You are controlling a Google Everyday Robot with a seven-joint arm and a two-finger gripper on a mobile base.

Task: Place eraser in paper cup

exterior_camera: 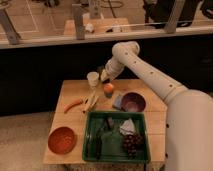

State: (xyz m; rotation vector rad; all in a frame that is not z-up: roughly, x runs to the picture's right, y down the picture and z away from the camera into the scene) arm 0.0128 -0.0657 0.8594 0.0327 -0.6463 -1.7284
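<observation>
Wooden table [71, 92] seen from above and in front. Nearest is a green tray [88, 140] holding dark grapes [132, 143] and a few other items too unclear to name. An orange bowl [62, 139] sits at the near left corner.

Farther back, a purple bowl [133, 102] stands on the right, touching a grey-blue flat pad [118, 102] on its left. A carrot [73, 105] and a pale yellow long item [91, 100] lie to the left. An orange fruit [108, 88] sits just behind them.

Near the far edge stands the white cup [93, 79], upright. The dark claw [103, 75] hangs just right of the cup's rim, pressed together, on a white arm [145, 70] reaching in from the right. The eraser cannot be picked out, so I cannot tell if it is pinched in the claw.
</observation>
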